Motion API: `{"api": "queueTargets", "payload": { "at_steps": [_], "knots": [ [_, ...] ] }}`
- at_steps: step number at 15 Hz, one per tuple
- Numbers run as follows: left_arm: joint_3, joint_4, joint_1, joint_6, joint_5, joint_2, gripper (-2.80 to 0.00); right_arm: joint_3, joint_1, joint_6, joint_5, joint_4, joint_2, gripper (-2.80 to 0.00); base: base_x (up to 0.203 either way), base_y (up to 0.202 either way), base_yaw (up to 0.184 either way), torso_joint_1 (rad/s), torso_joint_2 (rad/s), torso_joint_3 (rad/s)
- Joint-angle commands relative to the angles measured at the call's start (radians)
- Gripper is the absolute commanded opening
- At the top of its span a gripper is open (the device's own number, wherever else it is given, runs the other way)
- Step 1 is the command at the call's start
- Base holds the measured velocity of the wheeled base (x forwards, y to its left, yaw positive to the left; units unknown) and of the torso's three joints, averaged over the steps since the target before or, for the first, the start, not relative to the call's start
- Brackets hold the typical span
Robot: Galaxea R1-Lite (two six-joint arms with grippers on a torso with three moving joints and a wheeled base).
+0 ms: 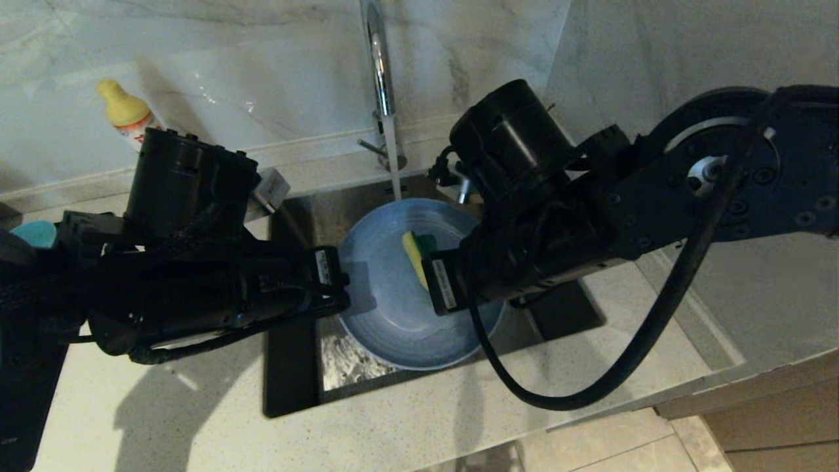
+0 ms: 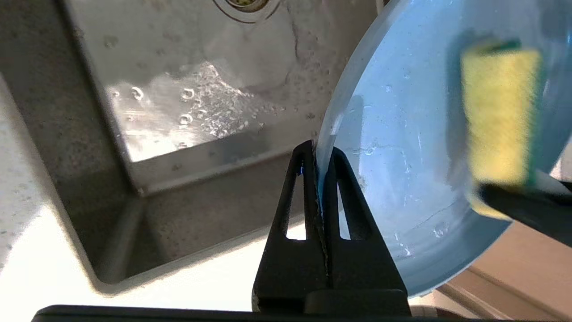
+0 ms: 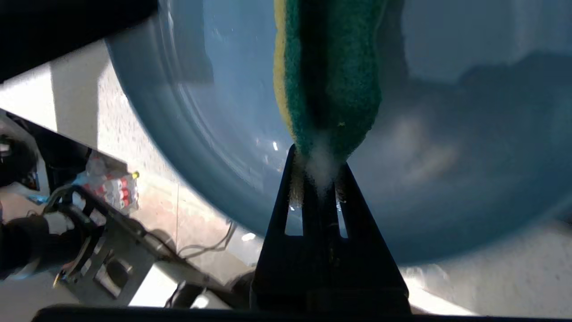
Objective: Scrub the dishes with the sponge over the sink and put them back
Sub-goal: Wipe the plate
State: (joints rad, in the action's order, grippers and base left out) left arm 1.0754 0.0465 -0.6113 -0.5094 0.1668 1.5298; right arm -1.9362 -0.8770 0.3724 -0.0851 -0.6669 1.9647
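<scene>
Black arms fill the foreground. Left gripper [image 2: 321, 179] is clamped tight on the rim of the grey-blue plate [image 1: 387, 288], at about 9 o'clock on the plate, holding it tilted over the sink [image 1: 301, 367]. Right gripper [image 3: 318, 179] is pinched shut on the sponge [image 1: 417, 254], which lies against the plate's face toward 1 o'clock. Tap [image 1: 379, 72] at 12 o'clock runs water onto the far rim. Judgement: scrubbing of the plate is under way; putting it back remains. Teal bowl [image 1: 34, 233] sits at far 9 o'clock; no yellow bowl is visible.
</scene>
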Motion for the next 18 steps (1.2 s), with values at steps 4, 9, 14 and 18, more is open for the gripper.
{"api": "queueTargets", "payload": {
  "at_steps": [4, 9, 14, 18],
  "knots": [
    [-0.012, -0.024, -0.021, -0.006, -0.009, 0.001, -2.8, -0.001, -0.013, -0.015, -0.002, 0.006, 0.047, -2.8, 0.0, 0.0, 0.0, 0.0, 0.0, 0.0],
    [-0.008, -0.051, -0.021, -0.015, 0.001, 0.022, -2.8, -0.001, -0.055, -0.015, -0.002, 0.003, 0.045, -2.8, 0.0, 0.0, 0.0, 0.0, 0.0, 0.0],
    [0.015, -0.071, -0.019, -0.015, -0.001, 0.012, -2.8, 0.004, -0.021, -0.014, -0.004, -0.018, 0.027, -2.8, 0.0, 0.0, 0.0, 0.0, 0.0, 0.0],
    [0.0, -0.068, -0.019, -0.014, -0.004, -0.003, -2.8, 0.003, 0.039, -0.02, -0.002, 0.01, 0.016, -2.8, 0.0, 0.0, 0.0, 0.0, 0.0, 0.0]
  ]
}}
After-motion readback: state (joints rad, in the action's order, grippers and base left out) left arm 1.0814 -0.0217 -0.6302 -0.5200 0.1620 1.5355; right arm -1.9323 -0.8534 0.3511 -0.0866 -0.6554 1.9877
